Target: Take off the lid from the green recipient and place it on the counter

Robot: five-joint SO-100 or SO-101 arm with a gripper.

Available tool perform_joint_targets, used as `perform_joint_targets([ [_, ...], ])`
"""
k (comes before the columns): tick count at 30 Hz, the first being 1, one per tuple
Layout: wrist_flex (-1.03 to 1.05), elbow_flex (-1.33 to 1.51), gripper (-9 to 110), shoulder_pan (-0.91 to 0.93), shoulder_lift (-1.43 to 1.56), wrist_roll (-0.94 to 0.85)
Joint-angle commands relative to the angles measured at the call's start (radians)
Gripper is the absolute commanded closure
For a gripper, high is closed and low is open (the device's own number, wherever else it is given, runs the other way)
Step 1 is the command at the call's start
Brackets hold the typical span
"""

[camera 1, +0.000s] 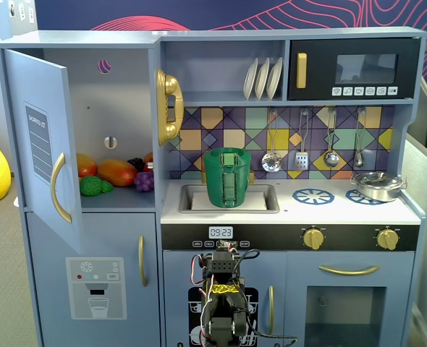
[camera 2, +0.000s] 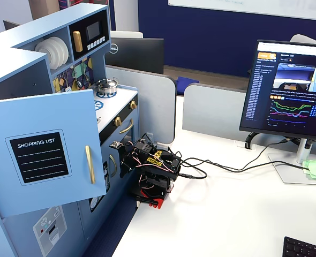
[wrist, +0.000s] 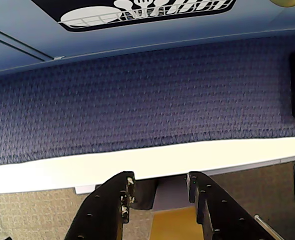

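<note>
The green recipient (camera 1: 228,181) stands upright in the sink cut-out of the counter (camera 1: 300,208). The dark green lid (camera 1: 228,152) lies on top of it, seen edge-on. My arm (camera 1: 221,296) is folded low in front of the kitchen's lower doors, well below the counter. It also shows in a fixed view (camera 2: 150,171), resting on a white table. In the wrist view my gripper (wrist: 160,182) is open and empty, pointing down at the table's white edge and blue carpet. The open fridge door (camera 2: 45,144) hides the recipient in that fixed view.
A silver pan (camera 1: 378,185) sits on the right burner, also in a fixed view (camera 2: 107,85). White plates (camera 1: 263,78) stand on the shelf above. Utensils (camera 1: 300,144) hang over the counter. Toy fruit (camera 1: 112,173) fills the open cupboard. A monitor (camera 2: 289,85) stands on the table.
</note>
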Motion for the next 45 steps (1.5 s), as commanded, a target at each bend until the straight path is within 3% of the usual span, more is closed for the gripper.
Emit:
perform_joint_targets([
  [1,0.181,0.015,101,-0.032,-0.006,-0.014],
  [18,0.106,-0.008,101,-0.011,-0.008,-0.063],
  [21,-0.005,-0.155,101,-0.017,-0.014,0.028],
  [26,-0.196,-0.494,101,0.023,-0.140,-0.104],
  [36,-0.546,-0.874,63,0.118,-0.348,-0.141],
  [45,-0.712,-1.057,59,0.109,-0.535,-0.147],
])
